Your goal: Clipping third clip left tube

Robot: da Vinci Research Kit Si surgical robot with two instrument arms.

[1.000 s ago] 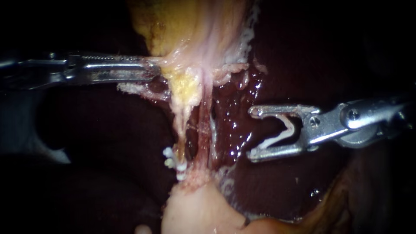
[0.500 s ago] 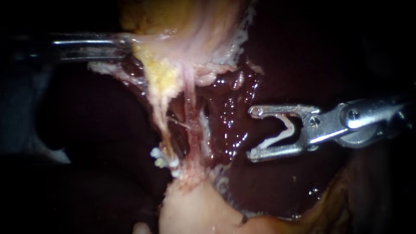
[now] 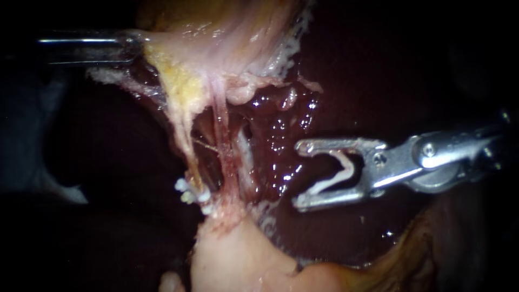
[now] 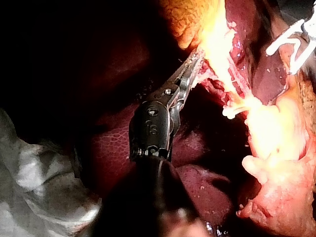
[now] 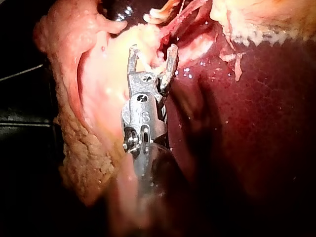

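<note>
Target is the left tube (image 3: 183, 143), a thin pale strand left of centre, stretched taut. It looks soft, slick and easily torn, so seat on the bare span above the white clips (image 3: 189, 193). The right instrument (image 3: 299, 174) has its end effector spread, cradling an open clip (image 3: 350, 168), well right of the tube. The left instrument (image 4: 197, 57) pinches the gallbladder (image 3: 227, 32); only the left wrist view shows that bite clearly.

Light falls in a narrow pool. Ahead of my right instrument's end effector (image 3: 298, 174) the wet liver (image 3: 281, 141) sparkles with glare, and its white clip (image 3: 339, 172) shines. Behind both end effectors all sinks into black. The gallbladder (image 4: 197, 24) in my left instrument's end effector (image 4: 195, 61) burns out.
</note>
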